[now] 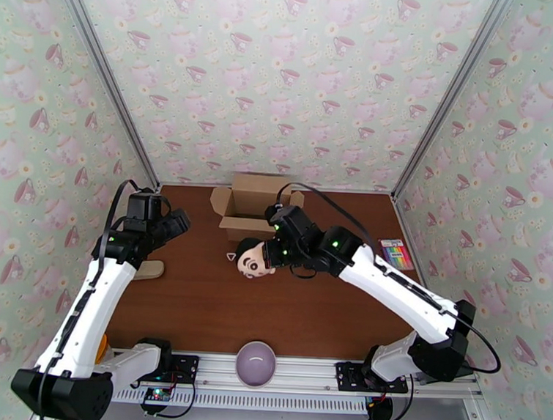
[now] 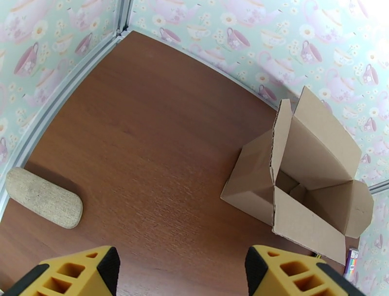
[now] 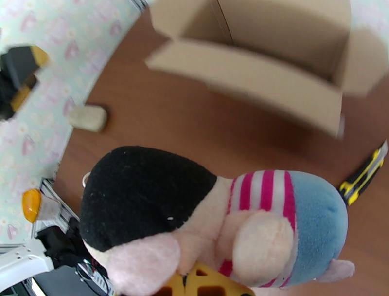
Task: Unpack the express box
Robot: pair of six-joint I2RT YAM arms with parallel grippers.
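The express box (image 1: pixel 249 198) is a brown carton standing at the back middle of the table with its flaps open. Its inside (image 2: pixel 301 185) looks empty as far as I can see. The box (image 3: pixel 253 73) lies beyond my right gripper. My right gripper (image 1: pixel 278 255) hangs in front of the box, shut on a plush doll (image 1: pixel 256 259). The doll (image 3: pixel 209 219) has black hair, a pink-striped top and blue trousers. A yellow finger (image 3: pixel 204 285) shows beneath it. My left gripper (image 1: pixel 177 223) hovers left of the box, open, with nothing between its yellow fingers (image 2: pixel 73 275).
A tan oblong pouch (image 1: pixel 148 269) lies at the table's left edge. A colourful flat pack (image 1: pixel 396 253) lies at the right edge. A yellow-and-black utility knife (image 3: pixel 363 174) rests near the box. A purple bowl (image 1: pixel 256 362) sits at the near edge between the arm bases.
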